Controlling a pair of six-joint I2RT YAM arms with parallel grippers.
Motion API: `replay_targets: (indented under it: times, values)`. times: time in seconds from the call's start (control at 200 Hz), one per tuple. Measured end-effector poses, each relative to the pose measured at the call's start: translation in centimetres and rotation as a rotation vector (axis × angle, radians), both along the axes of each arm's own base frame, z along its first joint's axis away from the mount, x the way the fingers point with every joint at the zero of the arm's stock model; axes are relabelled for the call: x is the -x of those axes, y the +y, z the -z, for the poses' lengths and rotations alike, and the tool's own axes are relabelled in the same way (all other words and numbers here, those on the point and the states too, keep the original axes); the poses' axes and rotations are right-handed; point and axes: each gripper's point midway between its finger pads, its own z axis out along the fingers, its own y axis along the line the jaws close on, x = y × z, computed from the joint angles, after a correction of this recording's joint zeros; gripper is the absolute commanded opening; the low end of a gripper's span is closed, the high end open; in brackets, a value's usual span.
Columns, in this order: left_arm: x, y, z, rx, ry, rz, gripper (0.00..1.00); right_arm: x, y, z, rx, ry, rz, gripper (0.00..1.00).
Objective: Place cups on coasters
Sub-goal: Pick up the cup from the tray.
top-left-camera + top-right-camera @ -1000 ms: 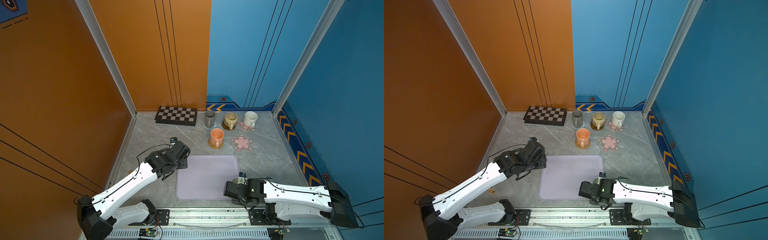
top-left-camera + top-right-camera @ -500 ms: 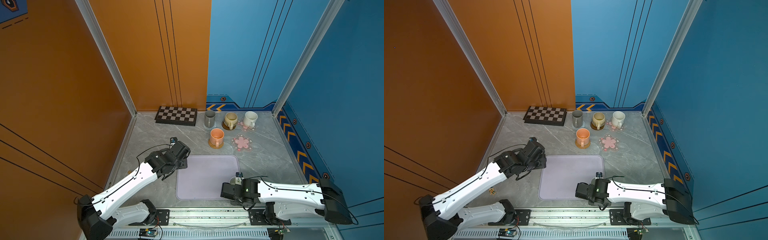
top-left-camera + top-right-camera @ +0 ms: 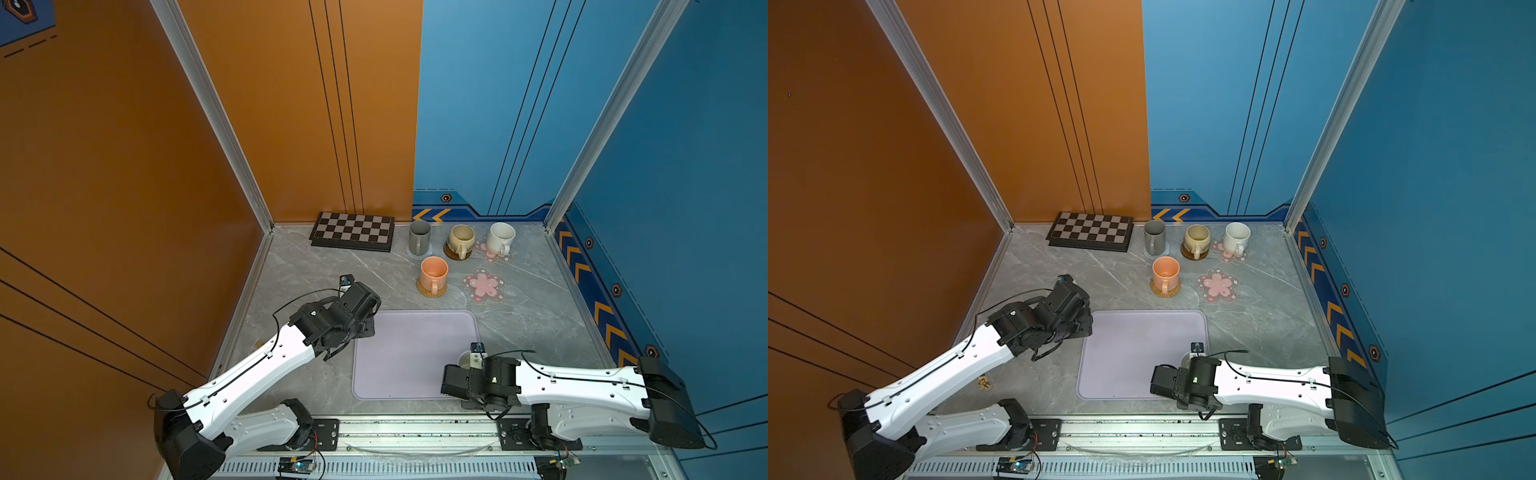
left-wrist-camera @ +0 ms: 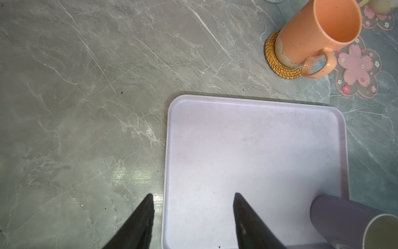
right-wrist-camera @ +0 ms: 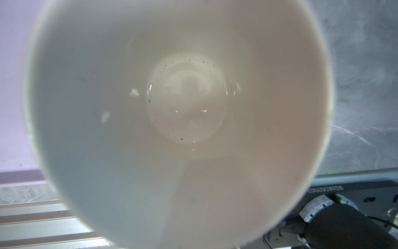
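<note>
The lavender cup (image 3: 466,360) stands on the tray's near right corner; its white inside (image 5: 178,107) fills the right wrist view. My right gripper (image 3: 462,374) is down at this cup and shut on it, fingers hidden behind its rim. The orange cup (image 3: 433,272) sits on the rattan coaster (image 3: 432,289). At the back, the grey (image 3: 419,237), beige-yellow (image 3: 461,239) and speckled white (image 3: 500,237) cups each stand on a coaster. One pink flower coaster (image 3: 483,284) lies bare. My left gripper (image 4: 193,195) hangs open over the tray's left edge, holding nothing.
The large lavender tray (image 3: 407,353) lies at the front middle of the grey marble table. A chequered board (image 3: 352,230) lies at the back by the orange wall. An aluminium rail (image 3: 415,432) runs along the near edge; walls enclose the other sides.
My right gripper's jaws have closed at the lavender cup, and the right arm has shifted slightly leftward. The cup has stayed in place. The left arm has not moved.
</note>
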Motion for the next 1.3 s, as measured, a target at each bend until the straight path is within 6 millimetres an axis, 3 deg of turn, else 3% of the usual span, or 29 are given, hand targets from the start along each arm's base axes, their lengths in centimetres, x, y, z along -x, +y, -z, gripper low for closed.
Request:
replay_targets:
  times: [0.265, 0.626, 0.931, 1.301]
  values:
    - [-0.1, -0.1, 0.4, -0.010, 0.010, 0.000, 0.59, -1.4, 0.5, -1.7, -0.054, -0.064, -0.015, 0.00]
    - [-0.4, -0.4, 1.1, -0.030, 0.032, 0.000, 0.59, -2.9, -0.7, -3.4, -0.108, -0.106, 0.006, 0.00]
    - [-0.7, -0.6, 2.0, -0.056, 0.062, -0.004, 0.58, -3.7, -1.9, -3.6, -0.071, -0.105, -0.020, 0.00]
    - [-1.3, -1.3, 1.3, -0.045, 0.049, -0.003, 0.58, -6.0, -2.4, -6.1, -0.043, -0.136, -0.106, 0.00]
